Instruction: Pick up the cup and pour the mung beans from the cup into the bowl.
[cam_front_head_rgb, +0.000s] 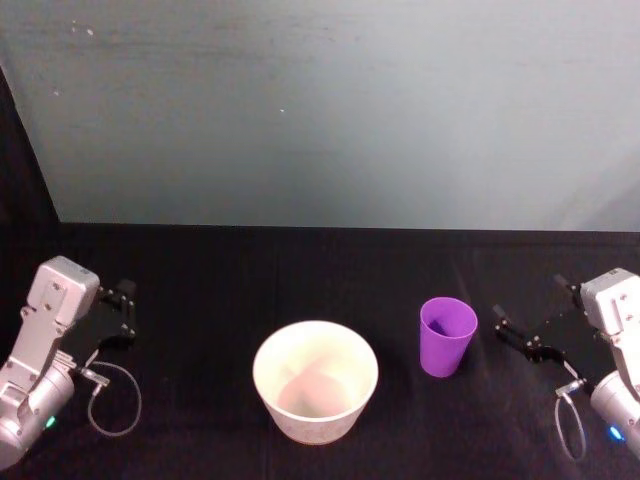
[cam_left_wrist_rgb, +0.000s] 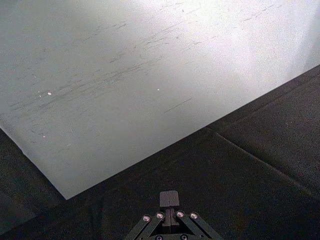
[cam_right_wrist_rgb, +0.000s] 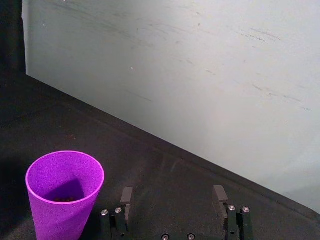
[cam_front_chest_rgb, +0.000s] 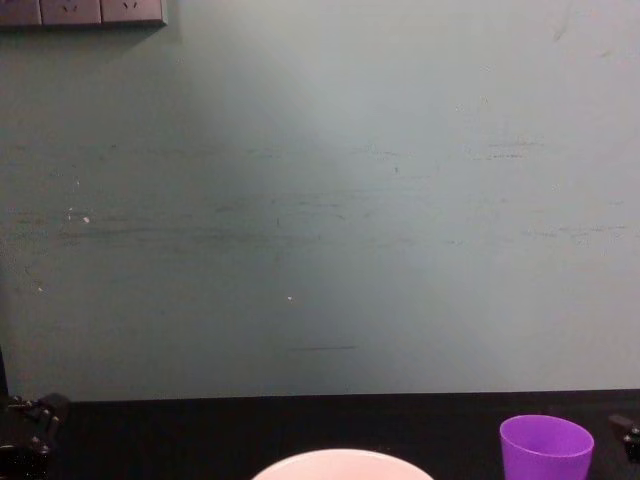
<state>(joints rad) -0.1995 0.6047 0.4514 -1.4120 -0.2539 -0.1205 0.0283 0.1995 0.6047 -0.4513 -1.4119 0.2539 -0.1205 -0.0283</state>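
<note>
The fingers (cam_right_wrist_rgb: 220, 197) of the right gripper (cam_right_wrist_rgb: 172, 200) stand wide apart with nothing between them. They hang low over the table (cam_front_head_rgb: 220, 280), out on the bowl's right side. The cup (cam_right_wrist_rgb: 65, 195) stands just beyond one finger, clear of it and outside the gap. In the head view this gripper (cam_front_head_rgb: 528, 300) lies farther from the bowl (cam_front_head_rgb: 316, 324) than the cup (cam_front_head_rgb: 447, 335) does.

The purple cup stands upright on the table just to the right of the bowl, not touching it. A dark layer of mung beans (cam_right_wrist_rgb: 65, 199) shows at its bottom.

The left gripper (cam_left_wrist_rgb: 169, 198) has its fingers (cam_left_wrist_rgb: 172, 197) pressed together on nothing. It sits well off to the bowl's left, near the table's edge (cam_front_head_rgb: 124, 293), and a loop of cable (cam_front_head_rgb: 115, 405) hangs from its arm.

The bowl sits on the black table in front of the robot, near the middle, its pale rim far wider than the cup. Behind the bowl, at the table's far edge, rises a scuffed grey-green wall (cam_front_head_rgb: 320, 110).
</note>
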